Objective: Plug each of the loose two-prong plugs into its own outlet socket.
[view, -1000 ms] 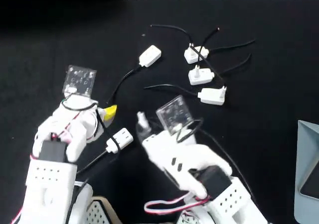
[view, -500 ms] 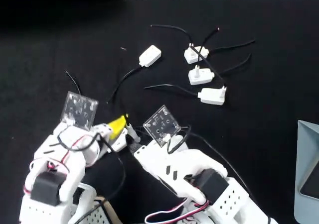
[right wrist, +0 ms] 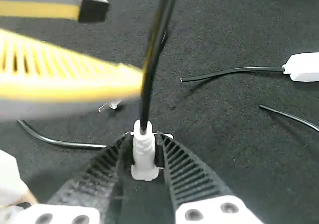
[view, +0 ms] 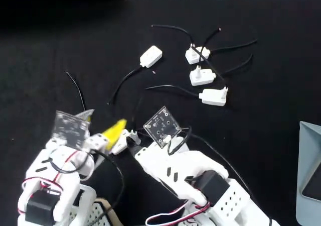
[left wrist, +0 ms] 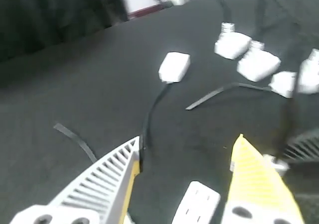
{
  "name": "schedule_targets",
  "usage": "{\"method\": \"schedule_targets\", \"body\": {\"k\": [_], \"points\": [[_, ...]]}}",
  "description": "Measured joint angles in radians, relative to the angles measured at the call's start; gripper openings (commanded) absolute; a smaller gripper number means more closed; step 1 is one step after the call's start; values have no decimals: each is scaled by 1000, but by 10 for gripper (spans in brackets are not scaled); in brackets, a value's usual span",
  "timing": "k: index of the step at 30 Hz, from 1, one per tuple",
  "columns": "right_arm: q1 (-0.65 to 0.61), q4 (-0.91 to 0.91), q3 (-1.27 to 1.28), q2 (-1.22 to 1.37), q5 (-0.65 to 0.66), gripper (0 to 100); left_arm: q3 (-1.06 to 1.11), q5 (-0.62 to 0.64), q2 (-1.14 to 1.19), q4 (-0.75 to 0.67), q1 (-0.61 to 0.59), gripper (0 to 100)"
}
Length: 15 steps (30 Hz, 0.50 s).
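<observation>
Left claw (left wrist: pixel 187 143): fingers apart, one white and one yellow, standing either side of the near socket without pressing on it.
Near socket (left wrist: pixel 197 204): white block with its slotted face showing, low between the two arms at the near side of the desk (view: pixel 60 45).
Right claw (right wrist: pixel 144 140): clamped on the sides of the held plug.
Held plug (right wrist: pixel 142 159): white body with a black cord leaving its far end and passing the yellow finger. In the high view it lies just beside the near socket. Its prongs are hidden, so it cannot be told whether they have entered the slots.
Far socket (view: pixel 151 56): white block on a black cord, lying alone toward the middle of the desk with nothing plugged in.
Filled sockets (view: pixel 202 76): three white ones clustered to the right of the far socket, each with a plug in it, cords crossing.
Grey tray (view: pixel 307 176): at the right edge, well apart from the work.
Progress: well along. Three pairs can be seen joined, and the fourth pairing is in hand.
Left to do: seat the held plug, then plug the last one into the far socket.
</observation>
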Motion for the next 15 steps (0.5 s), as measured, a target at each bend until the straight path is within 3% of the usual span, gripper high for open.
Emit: {"method": "schedule_targets", "body": {"k": [8,15], "points": [[12,-184,0,299,-28,11,17,186,0,0,-339,289],[15,-454,15,565,-61,11,101,203,0,-41,-388,289]]}}
